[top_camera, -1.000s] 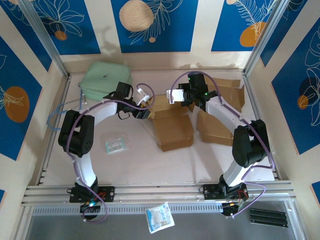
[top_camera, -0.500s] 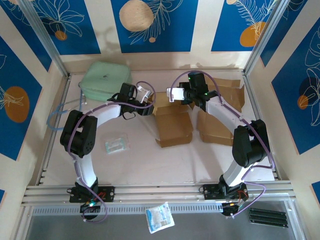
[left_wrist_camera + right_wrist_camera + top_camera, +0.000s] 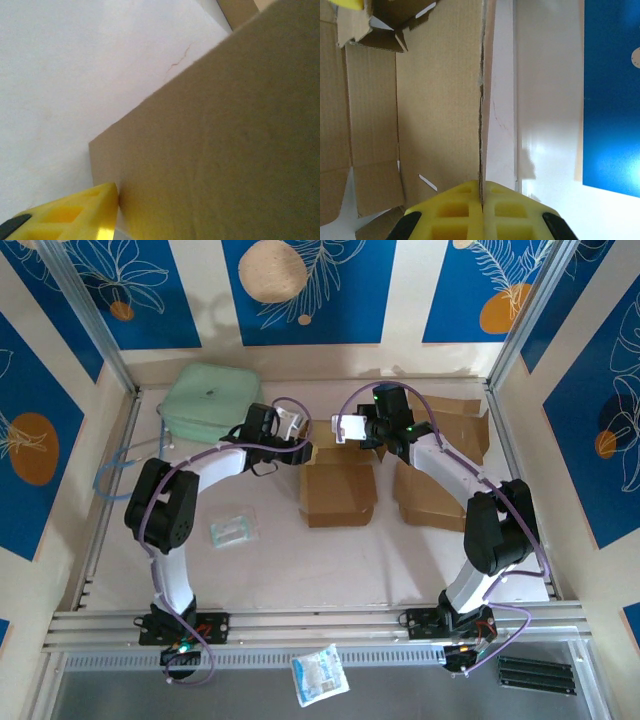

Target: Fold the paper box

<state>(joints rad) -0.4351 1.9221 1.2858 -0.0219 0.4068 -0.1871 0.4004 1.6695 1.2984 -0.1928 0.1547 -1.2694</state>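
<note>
Right now my right pincer [image 3: 481,192] is pressed together on the thin top edge of the far panel [image 3: 440,90] of the paper box [image 3: 338,495], both yellow pads squeezing the cardboard between them. I hold it there, as I judge it, so the panel stands upright and gives the rest of the carton something firm to fold against.

My left pincer [image 3: 300,445] sits at the box's far left corner. From its wrist I see one yellow finger [image 3: 75,212] just beside a broad brown wall of the box, but the other finger is hidden; that pincer is half spread, not gripping. Its place suggests it is there to push or steady the side wall while the right holds the back.

The box itself lies on the desk [image 3: 300,560] between my two arms, its flaps open and its inside facing up; the fold looks partly done, no more. To the right of the box lie flat cardboard sheets [image 3: 430,490]. Behind and left of the box is a green case [image 3: 212,400], and a small packet [image 3: 232,528] lies to the box's left, well apart from it.
</note>
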